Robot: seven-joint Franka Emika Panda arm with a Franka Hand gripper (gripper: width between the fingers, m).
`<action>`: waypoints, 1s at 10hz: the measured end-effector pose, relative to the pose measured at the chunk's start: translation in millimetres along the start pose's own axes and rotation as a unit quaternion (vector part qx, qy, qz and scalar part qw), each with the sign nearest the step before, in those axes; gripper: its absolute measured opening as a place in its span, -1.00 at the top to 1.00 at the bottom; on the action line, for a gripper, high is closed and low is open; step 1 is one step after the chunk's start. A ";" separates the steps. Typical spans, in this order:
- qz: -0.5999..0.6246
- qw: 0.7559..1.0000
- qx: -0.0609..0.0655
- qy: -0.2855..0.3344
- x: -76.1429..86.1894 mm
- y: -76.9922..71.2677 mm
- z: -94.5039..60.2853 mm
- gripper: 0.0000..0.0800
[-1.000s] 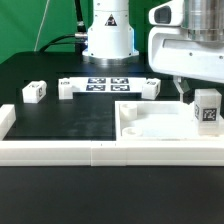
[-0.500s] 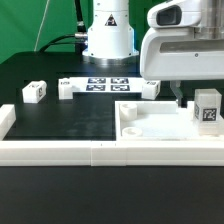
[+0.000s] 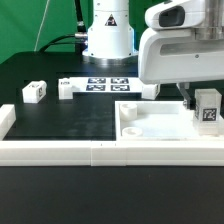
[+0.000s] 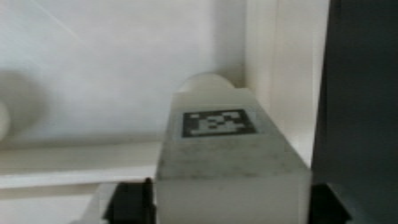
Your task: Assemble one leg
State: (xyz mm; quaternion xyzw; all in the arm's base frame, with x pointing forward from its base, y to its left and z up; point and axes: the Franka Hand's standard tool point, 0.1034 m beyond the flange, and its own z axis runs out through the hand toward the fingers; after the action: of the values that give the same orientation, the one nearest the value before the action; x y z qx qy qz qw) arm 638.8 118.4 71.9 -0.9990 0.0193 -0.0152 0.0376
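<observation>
My gripper [image 3: 203, 104] is shut on a leg [image 3: 208, 109], a small white block with a black-and-white tag facing the camera. It holds the leg upright over the right end of the large flat white panel [image 3: 155, 127]; I cannot tell whether the leg touches it. In the wrist view the leg [image 4: 224, 150] fills the gap between my two dark fingers [image 4: 128, 203], tag showing, with the panel [image 4: 89, 70] behind it. Two more legs [image 3: 33, 92] [image 3: 66, 88] lie at the exterior view's left, and a third [image 3: 150, 88] is partly behind my hand.
The marker board [image 3: 104, 84] lies in front of the robot base. Long white border rails [image 3: 95, 151] run along the table's front, with a short piece [image 3: 6, 122] at the left. A panel recess [image 3: 131, 113] sits at its near-left corner.
My hand's body has swung toward the exterior view's left. The leg in the fingers has stayed in the same place over the panel.
</observation>
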 end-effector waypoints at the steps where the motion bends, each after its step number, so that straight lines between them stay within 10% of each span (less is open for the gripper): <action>1: 0.005 1.000 0.000 0.000 0.0 0.0 0.0 0.27; 5: 0.153 0.988 0.005 0.000 0.1 2.9 0.5 0.27; 10: 0.428 0.904 0.002 0.001 -0.6 6.3 1.1 0.27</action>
State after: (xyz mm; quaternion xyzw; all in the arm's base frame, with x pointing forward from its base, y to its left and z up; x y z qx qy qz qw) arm 638.0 112.3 70.3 -0.8946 0.4449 0.0011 0.0422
